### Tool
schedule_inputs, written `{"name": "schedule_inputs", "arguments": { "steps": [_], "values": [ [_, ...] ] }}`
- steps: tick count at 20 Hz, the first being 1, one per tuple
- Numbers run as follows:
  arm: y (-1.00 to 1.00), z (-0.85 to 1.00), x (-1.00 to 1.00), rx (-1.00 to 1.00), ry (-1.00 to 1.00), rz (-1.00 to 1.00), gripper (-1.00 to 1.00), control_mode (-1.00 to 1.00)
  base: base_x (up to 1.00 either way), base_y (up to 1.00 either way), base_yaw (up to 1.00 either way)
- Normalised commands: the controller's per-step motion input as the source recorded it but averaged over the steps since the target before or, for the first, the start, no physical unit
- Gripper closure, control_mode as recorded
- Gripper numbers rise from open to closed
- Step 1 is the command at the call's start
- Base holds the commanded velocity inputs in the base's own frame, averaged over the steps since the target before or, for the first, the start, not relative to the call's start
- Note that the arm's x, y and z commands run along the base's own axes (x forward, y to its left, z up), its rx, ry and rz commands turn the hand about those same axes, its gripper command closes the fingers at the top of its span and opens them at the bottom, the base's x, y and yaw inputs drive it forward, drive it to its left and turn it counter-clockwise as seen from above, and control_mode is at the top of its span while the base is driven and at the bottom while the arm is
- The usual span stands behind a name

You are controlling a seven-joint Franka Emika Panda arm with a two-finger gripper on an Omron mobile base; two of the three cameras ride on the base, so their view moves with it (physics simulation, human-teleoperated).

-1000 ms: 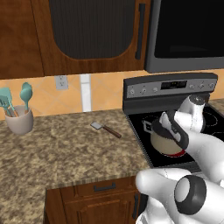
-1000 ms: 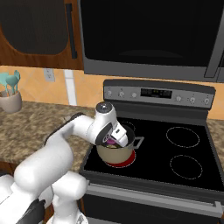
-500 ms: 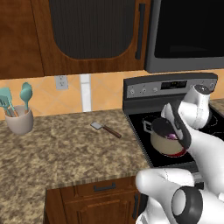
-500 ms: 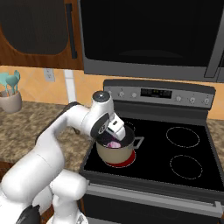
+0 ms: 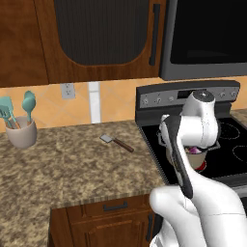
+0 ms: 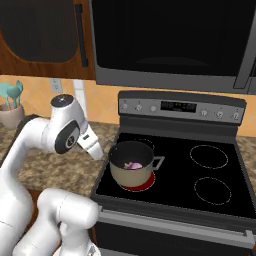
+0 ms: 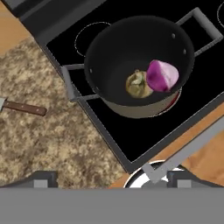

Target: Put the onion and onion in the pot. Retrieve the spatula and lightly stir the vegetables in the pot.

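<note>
Now our gripper [image 7: 109, 177] gapes wide, empty; the pot [image 7: 139, 65] sits at twelve o'clock, holding two onions, purple onion [image 7: 162, 75] and tan onion [image 7: 138, 84]; one spatula [image 7: 22, 107] at ten.

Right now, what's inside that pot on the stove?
Inside the pot lie two onions touching: a purple onion and a tan onion, on its dark bottom. The floor around them is bare.

Bare counter [image 5: 72, 164] surrounds the spatula [image 5: 116, 143]; the pot [image 6: 131, 165] and utensil crock [image 5: 21, 132] stand well apart.
</note>
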Motion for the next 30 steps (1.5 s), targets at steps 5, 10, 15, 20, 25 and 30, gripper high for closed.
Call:
{"name": "schedule_inputs", "arguments": {
  "steps": [5,10,15,20,25,30],
  "values": [
    [0.88,0.05,0.02,0.07,0.12,-0.35,-1.00,-1.00,0.00,0.00,0.00],
    [0.51,-0.03,0.57,0.13,0.16,-0.45,-1.00,-1.00,0.00,0.00,0.00],
    [0.16,-0.33,0.81,0.19,0.05,-0.42,-1.00,-1.00,0.00,0.00,0.00],
    [0.21,-0.54,0.43,0.15,0.00,-0.43,-1.00,-1.00,0.00,0.00,0.00],
    [0.07,-0.43,0.15,0.20,-0.08,-0.39,-1.00,-1.00,0.00,0.00,0.00],
    [0.03,-0.43,0.22,0.17,-0.13,-0.34,-1.00,-1.00,0.00,0.00,0.00]
  ]
}}
